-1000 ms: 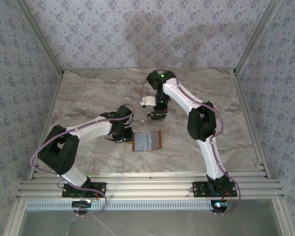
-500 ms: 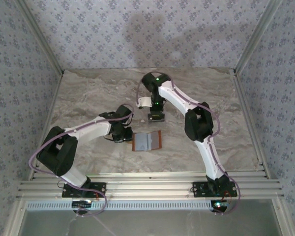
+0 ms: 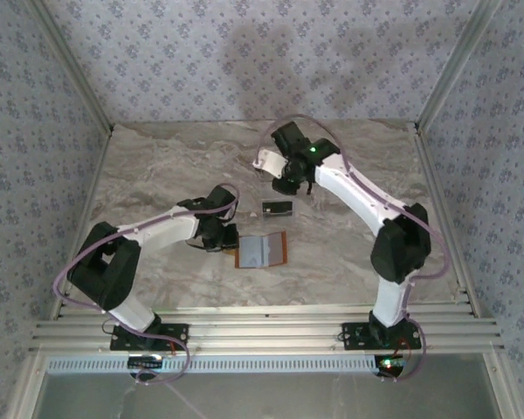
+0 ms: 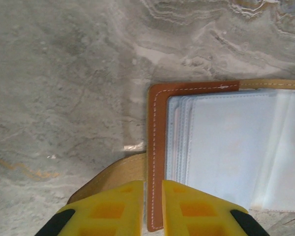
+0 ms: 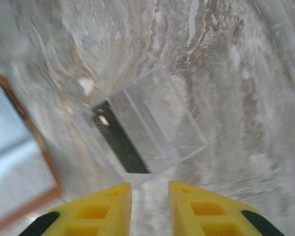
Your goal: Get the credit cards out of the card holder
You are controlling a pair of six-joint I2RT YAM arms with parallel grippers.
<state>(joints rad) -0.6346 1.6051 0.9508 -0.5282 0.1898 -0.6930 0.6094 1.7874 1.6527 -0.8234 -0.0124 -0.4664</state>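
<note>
The desk (image 3: 157,175) is a grey-beige marbled slab, enclosed on three sides by walls (image 3: 244,52) papered in a small blue-grey flower print. Ribbed aluminium rails (image 3: 262,336) run along its near edge.

The left arm (image 3: 157,231) lies low, folded at the elbow and stretched toward the middle of the desk. The left hand (image 3: 230,240) sits down at the surface. In its wrist view the left hand (image 4: 152,206) has its yellow fingers (image 4: 113,211) drawn almost together, with only a narrow slit between them. They are set over the orange-brown stitched border of the card holder (image 4: 226,152). A tan leather flap (image 4: 118,172) runs under the left finger, and I cannot tell whether the fingers pinch the leather or only rest on it. The card holder (image 3: 262,250) lies open and flat, touching this hand and spreading away to its right, pale grey-blue sleeves facing up.

The right arm (image 3: 367,196) rises from its base, bends at a raised elbow and reaches back toward the centre. The right hand (image 3: 285,185) is lifted off the desk. Its fingers (image 5: 201,211) stand apart with nothing between them. Just below and ahead of the right hand (image 5: 150,206), a clear plastic box stands on the marble, with a dark card in one side. It is apart from the card holder (image 5: 14,162), which lies to the hand's left. From above, the box lies between the right hand and the holder. Any print on the card is too blurred to read.
</note>
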